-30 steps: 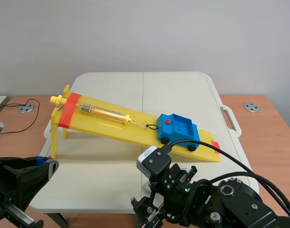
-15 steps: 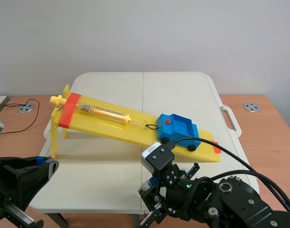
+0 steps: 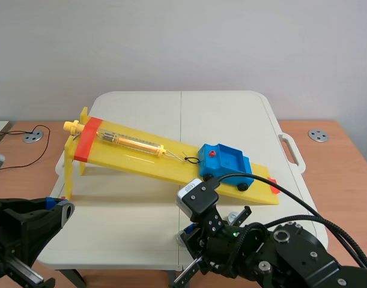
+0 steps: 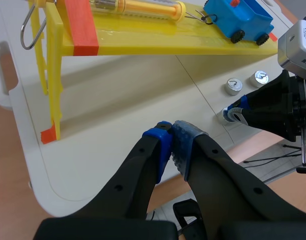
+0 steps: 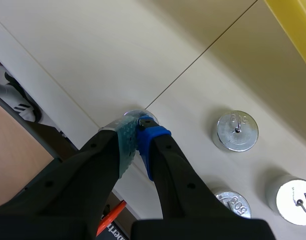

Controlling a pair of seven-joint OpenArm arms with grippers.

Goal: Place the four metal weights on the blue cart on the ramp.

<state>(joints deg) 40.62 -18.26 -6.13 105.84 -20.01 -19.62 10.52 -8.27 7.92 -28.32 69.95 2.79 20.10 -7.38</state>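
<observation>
Blue cart point(image 3: 225, 162) sits right of centre in the scene view, low on the yellow ramp point(image 3: 141, 159), hooked by a wire to the spring scale point(image 3: 132, 143) lying up the slope. Its bed shows no weights, so nothing is loaded and all four are left to place.

The weights stand on the white table point(image 3: 129, 210), below the ramp's lower end and near the front edge. In the right wrist view, three loose weights point(image 5: 237, 131) stand in a cluster beside the right gripper point(image 5: 137, 131). The fourth weight point(image 5: 134, 114) peeks out just past its fingertips. The pads are pinched nearly together over its top, likely gripping the hook, though the hook is hidden. This weight looks to be on the table, not lifted.

The left gripper point(image 4: 171, 145) is at lower left in the scene view, pads closed together on nothing, well apart from the weights.

In the way: the right arm's black cable point(image 3: 231, 177) arcs across the cart's front. The ramp edge overhangs close by the weights. The cart hangs on a spring, so I judge that setting down a load may shift it.
</observation>
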